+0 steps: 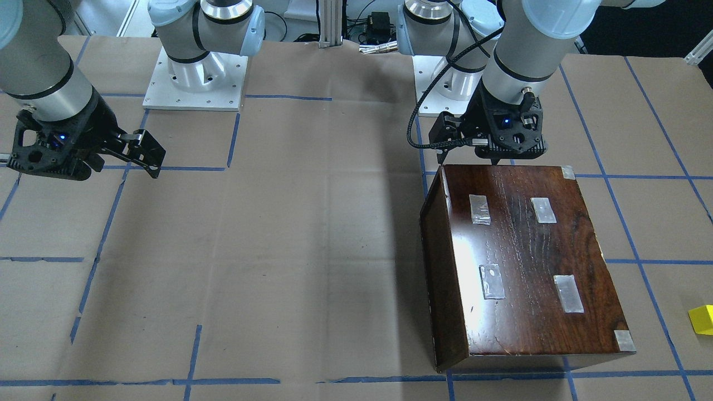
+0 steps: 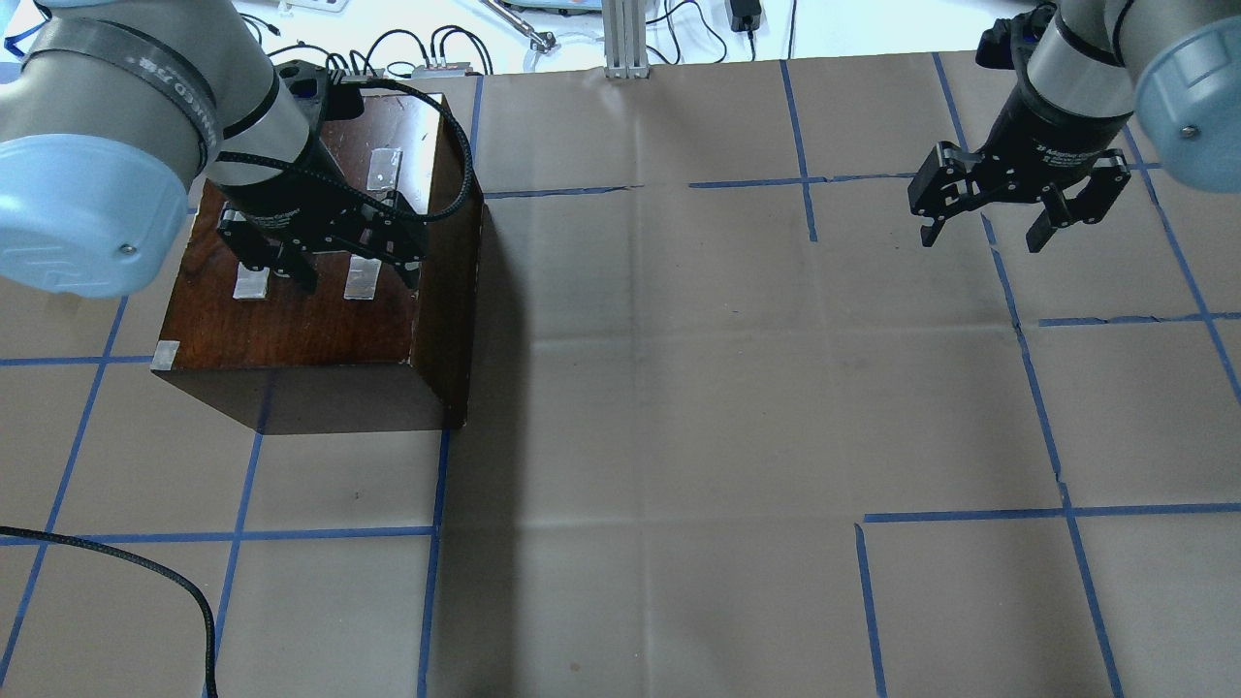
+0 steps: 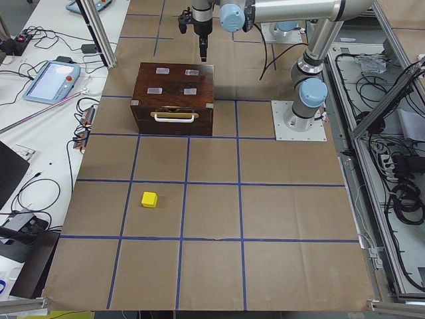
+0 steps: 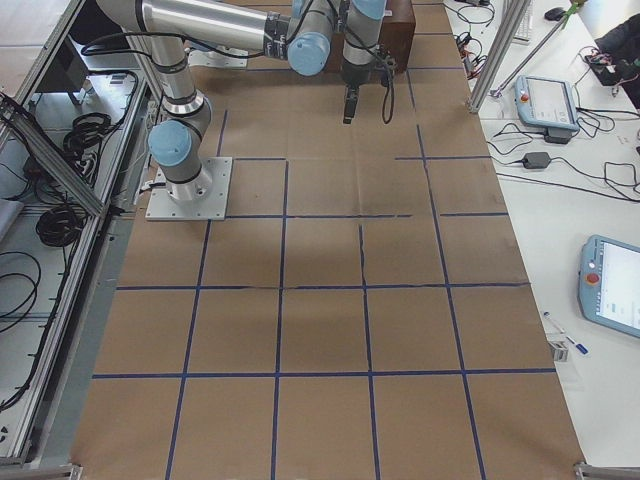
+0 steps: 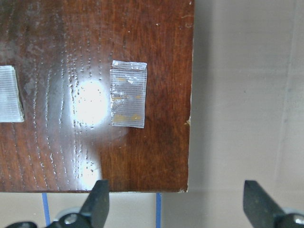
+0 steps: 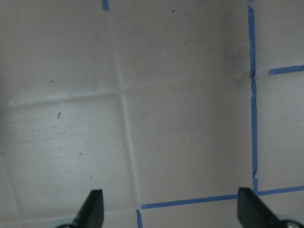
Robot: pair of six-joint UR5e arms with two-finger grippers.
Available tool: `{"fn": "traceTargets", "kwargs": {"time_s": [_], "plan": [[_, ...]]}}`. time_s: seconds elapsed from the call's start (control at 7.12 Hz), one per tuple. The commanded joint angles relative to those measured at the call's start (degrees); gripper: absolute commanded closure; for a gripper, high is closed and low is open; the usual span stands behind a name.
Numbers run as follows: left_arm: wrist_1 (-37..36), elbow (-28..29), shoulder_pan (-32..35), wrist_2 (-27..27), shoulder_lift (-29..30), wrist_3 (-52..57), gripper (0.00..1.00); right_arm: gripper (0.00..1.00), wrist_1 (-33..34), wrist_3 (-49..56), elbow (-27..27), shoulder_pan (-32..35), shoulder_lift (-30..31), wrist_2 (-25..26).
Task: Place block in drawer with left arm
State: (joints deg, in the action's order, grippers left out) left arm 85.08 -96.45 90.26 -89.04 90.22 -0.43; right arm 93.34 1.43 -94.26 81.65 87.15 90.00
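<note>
The yellow block lies on the paper-covered table, far from both grippers; it also shows in the exterior left view, in front of the dark wooden box. The drawer is shut inside the box; only the box front with a pale handle shows. My left gripper hovers open and empty over the box's tape-patched top near its corner. My right gripper is open and empty above bare table.
Blue tape lines mark a grid on the brown paper. A loose black cable lies at the near left edge. The two arm bases stand at the robot's side of the table. Tablets and cables lie on side benches.
</note>
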Motion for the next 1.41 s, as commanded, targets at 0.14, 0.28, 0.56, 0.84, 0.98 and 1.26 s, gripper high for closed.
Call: {"fn": "traceTargets", "kwargs": {"time_s": [0.14,0.28,0.56,0.84,0.98,1.26], "plan": [[-0.1,-0.1,0.0,-0.1,-0.2,0.0,0.01,0.00,0.0,0.1,0.0,0.0,0.0,0.0],[-0.3,-0.1,0.0,0.0,0.0,0.0,0.01,0.00,0.0,0.1,0.0,0.0,0.0,0.0],[-0.4,-0.2,0.0,-0.1,-0.3,0.0,0.01,0.00,0.0,0.1,0.0,0.0,0.0,0.0],[-0.4,-0.2,-0.1,-0.4,-0.4,0.3,0.01,0.00,0.0,0.0,0.0,0.0,0.0,0.0],[-0.4,-0.2,-0.2,-0.9,-0.4,0.6,0.01,0.00,0.0,0.0,0.0,0.0,0.0,0.0],[-0.4,-0.2,-0.3,-0.9,-0.5,0.6,0.01,0.00,0.0,0.1,0.0,0.0,0.0,0.0]]}}
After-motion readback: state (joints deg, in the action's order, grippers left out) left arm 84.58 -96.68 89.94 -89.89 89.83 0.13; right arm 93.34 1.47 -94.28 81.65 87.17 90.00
